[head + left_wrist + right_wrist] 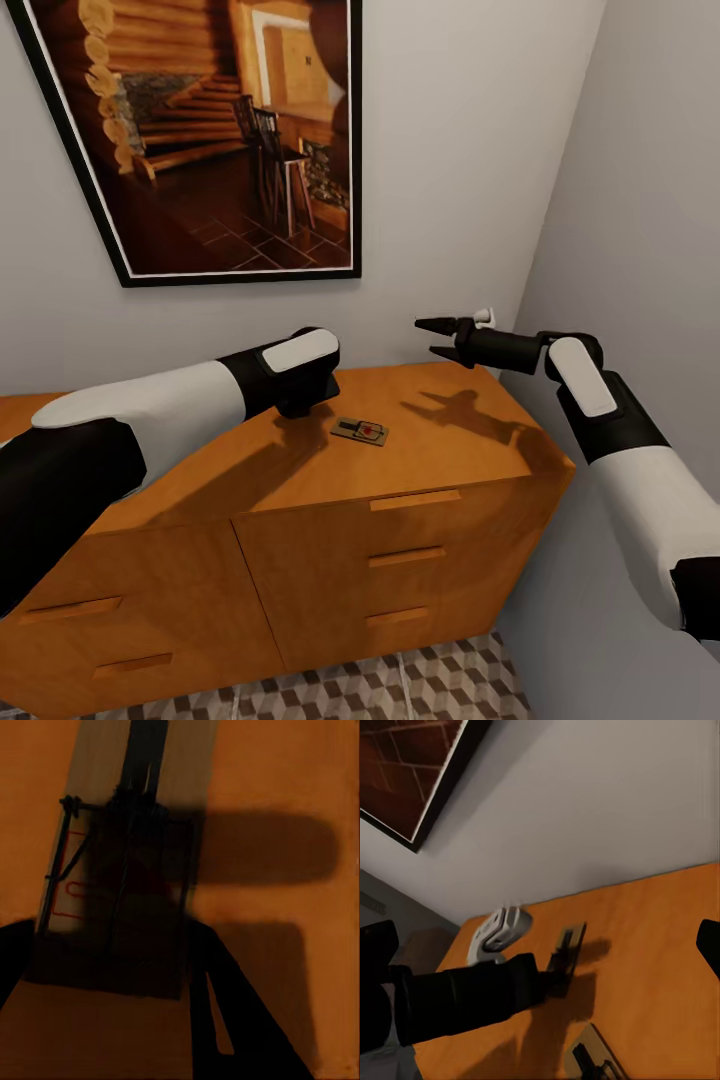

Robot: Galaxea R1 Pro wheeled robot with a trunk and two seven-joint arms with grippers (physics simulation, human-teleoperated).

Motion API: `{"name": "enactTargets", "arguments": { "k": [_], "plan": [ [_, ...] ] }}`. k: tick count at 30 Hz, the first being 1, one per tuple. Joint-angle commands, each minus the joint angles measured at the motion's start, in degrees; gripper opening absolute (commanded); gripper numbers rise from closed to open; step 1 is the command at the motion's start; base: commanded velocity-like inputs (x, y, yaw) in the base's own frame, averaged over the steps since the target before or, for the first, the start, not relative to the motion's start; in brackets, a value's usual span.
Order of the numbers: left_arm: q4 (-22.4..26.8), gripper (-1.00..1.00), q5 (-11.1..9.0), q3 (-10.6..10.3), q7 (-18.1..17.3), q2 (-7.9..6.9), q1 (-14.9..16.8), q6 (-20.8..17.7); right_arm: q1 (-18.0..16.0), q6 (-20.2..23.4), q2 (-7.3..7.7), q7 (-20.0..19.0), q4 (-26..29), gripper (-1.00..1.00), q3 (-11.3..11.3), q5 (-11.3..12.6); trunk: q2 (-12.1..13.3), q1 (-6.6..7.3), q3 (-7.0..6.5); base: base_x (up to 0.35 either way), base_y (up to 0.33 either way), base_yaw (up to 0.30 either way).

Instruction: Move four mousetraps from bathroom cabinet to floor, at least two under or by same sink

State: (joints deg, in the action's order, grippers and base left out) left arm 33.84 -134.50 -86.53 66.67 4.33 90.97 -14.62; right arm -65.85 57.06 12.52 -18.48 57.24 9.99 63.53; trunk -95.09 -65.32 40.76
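Observation:
One mousetrap (pixel 360 431), a small dark rectangle with a red mark, lies on the wooden cabinet top (pixel 440 395); it also appears as the mousetrap (pixel 594 1059) at the frame's edge. My left arm reaches low over the cabinet top, its gripper (pixel 300 405) tucked under the wrist. The left wrist view looks straight down on a mousetrap (pixel 82 881) in heavy shadow, with dark fingers (pixel 240 1020) beside it. My right gripper (pixel 432 338) hangs open in the air above the cabinet's right part, nothing in it. A strip of cube-patterned bathroom floor (pixel 420 685) shows below. The sink is out of view.
The cabinet front has several drawers (pixel 415 555) with slot handles. A large framed picture (pixel 200 140) hangs on the pale wall behind. A grey side wall (pixel 650 200) closes in on the right, close to my right arm.

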Motion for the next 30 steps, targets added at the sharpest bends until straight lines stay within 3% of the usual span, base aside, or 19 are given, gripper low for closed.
{"name": "enactTargets", "arguments": {
  "k": [1, 3, 6, 8, 11, 14, 19, 26, 29, 30],
  "plan": [
    [1.3, -1.00, -0.5, -0.1, 1.3, -0.07, -0.4, -0.8, 0.0, 0.0, 0.05, -0.6, 0.0, 1.00, 0.2, -0.5, 0.0, 0.00, 0.07, 0.000, 0.000, 0.000],
    [4.6, -1.00, -0.5, 0.8, 4.7, -0.15, 0.1, -0.8, 0.1, 0.0, 0.05, -0.5, 0.0, 1.00, 0.2, -0.6, 0.0, 0.00, 0.07, 0.000, 0.000, 0.000],
    [7.8, -1.00, -0.5, 4.2, 8.7, -0.30, 0.5, -0.8, 0.1, 0.0, 0.05, -0.6, 0.0, 1.00, 0.3, -0.6, 0.0, 0.00, 0.07, 0.000, 0.000, 0.000],
    [10.5, -1.00, -0.5, 7.5, 11.9, -0.98, 0.6, -0.8, 0.1, 0.1, 0.05, -0.6, 0.0, 1.00, 0.4, -0.5, 0.0, 0.00, 0.07, 0.000, 0.000, 0.000],
    [13.7, -1.00, 0.4, 10.0, 14.2, -2.04, 0.6, -0.9, 0.1, 0.1, 0.05, -0.5, 0.0, 1.00, 0.5, -0.5, 0.0, 0.00, 0.07, 0.000, 0.000, 0.000],
    [18.0, -1.00, 4.6, 13.4, 16.9, -3.71, 0.6, -1.0, 0.3, 0.1, 0.05, -0.5, 0.0, 1.00, 0.5, -0.5, 0.0, 0.00, 0.07, 0.000, 0.000, 0.000],
    [21.8, -1.00, 7.9, 17.5, 20.1, -4.37, 0.6, -1.2, 0.4, 0.1, 0.02, -0.5, 0.0, 1.00, 0.6, -0.5, 0.0, 0.00, 0.07, 0.000, 0.000, 0.000],
    [23.2, -1.00, 8.5, 18.7, 21.6, -4.49, 0.5, -1.2, 0.7, 0.1, 0.04, -0.3, -0.1, 1.00, 0.6, -0.6, 0.0, 0.00, 0.07, 0.000, 0.000, 0.000],
    [23.3, -1.00, 8.5, 18.8, 21.7, -4.50, 0.5, -1.3, 1.0, 0.0, 0.04, 0.3, -0.1, 1.00, 0.6, -1.7, 0.0, 0.00, 0.07, 0.000, 0.000, 0.000],
    [23.4, -1.00, 8.5, 18.8, 21.7, -4.50, 0.5, -1.3, 1.3, 0.0, 0.00, 1.4, -0.1, 1.00, 0.6, -3.0, 0.0, 0.00, 0.07, 0.000, 0.000, 0.000]
  ]
}}
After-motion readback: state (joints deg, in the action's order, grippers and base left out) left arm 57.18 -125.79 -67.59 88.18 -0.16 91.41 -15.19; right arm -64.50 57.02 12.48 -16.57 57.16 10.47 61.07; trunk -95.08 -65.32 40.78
